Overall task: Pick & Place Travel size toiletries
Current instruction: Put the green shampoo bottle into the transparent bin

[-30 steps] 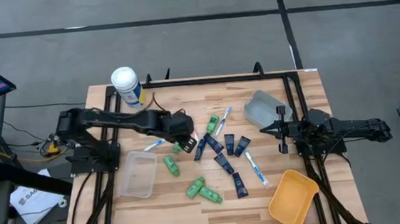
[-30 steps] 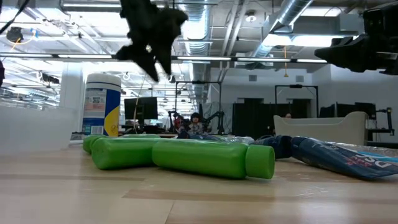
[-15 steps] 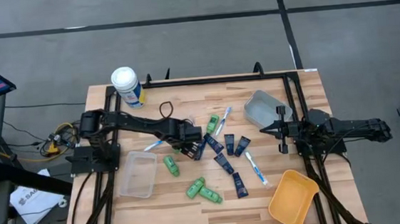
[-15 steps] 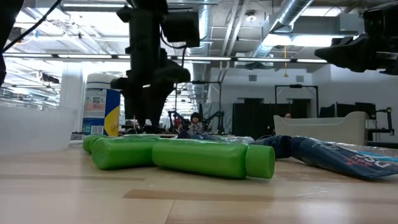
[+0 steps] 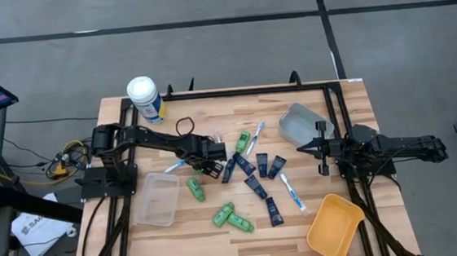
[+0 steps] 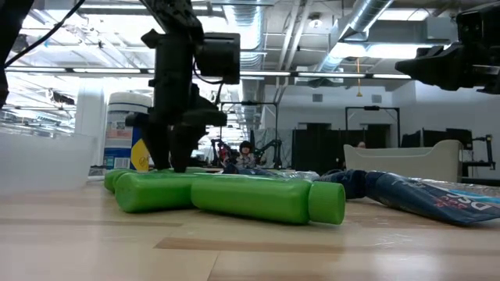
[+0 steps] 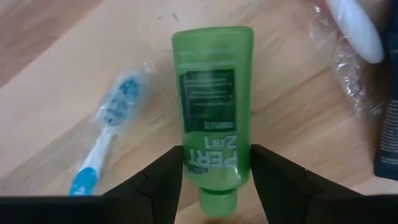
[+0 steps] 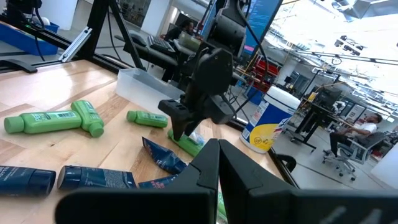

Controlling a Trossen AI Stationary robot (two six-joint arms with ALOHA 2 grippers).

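My left gripper (image 7: 216,168) points down, open, low over a green bottle (image 7: 211,81) that lies flat on the table. Its two fingers stand on either side of the bottle near the cap end (image 7: 217,199). In the high view this gripper (image 5: 207,164) is left of the table's middle and hides that bottle. More green bottles (image 5: 194,188) (image 5: 232,218), navy tubes (image 5: 257,183) and toothbrushes (image 5: 291,192) (image 7: 112,130) lie scattered on the wood. My right gripper (image 5: 321,147) waits shut at the table's right side, its fingers (image 8: 208,163) level.
A clear tray (image 5: 156,199) lies left of the items, a grey bin (image 5: 300,124) at the far right and a yellow bin (image 5: 334,227) at the near right. A white-lidded canister (image 5: 144,98) stands at the far left corner. People sit in the room behind.
My left gripper has come down from well above the table to just over the green bottle, turning a little on the way. Its fingers have kept the same gap. None of the items has moved.
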